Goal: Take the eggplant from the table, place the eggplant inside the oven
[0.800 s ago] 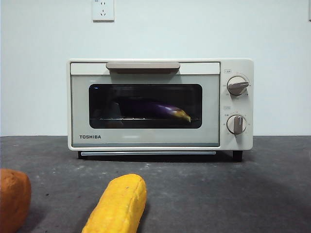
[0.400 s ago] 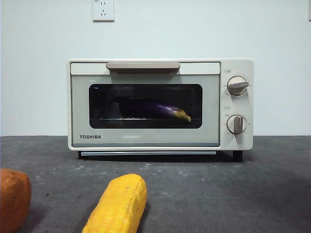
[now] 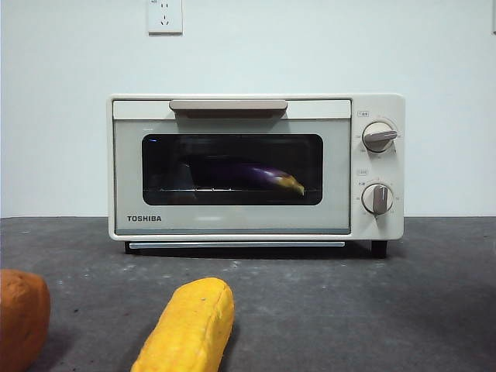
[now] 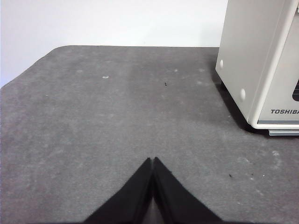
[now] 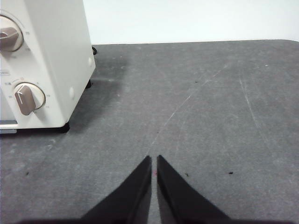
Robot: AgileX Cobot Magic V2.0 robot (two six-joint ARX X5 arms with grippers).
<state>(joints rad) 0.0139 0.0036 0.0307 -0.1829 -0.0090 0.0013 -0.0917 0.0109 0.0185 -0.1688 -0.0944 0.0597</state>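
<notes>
The cream-white TOSHIBA oven stands at the back of the dark grey table with its door closed. Through the dark glass window the purple eggplant lies on the wire rack, its yellowish stem end pointing right. Neither arm shows in the front view. My left gripper is shut and empty above bare table, off the oven on its TOSHIBA-label side. My right gripper is also shut and empty, off the oven on its knob side.
A yellow corn-shaped item lies on the table near the front, and an orange lump sits at the front left edge. A wall socket is on the white wall behind the oven.
</notes>
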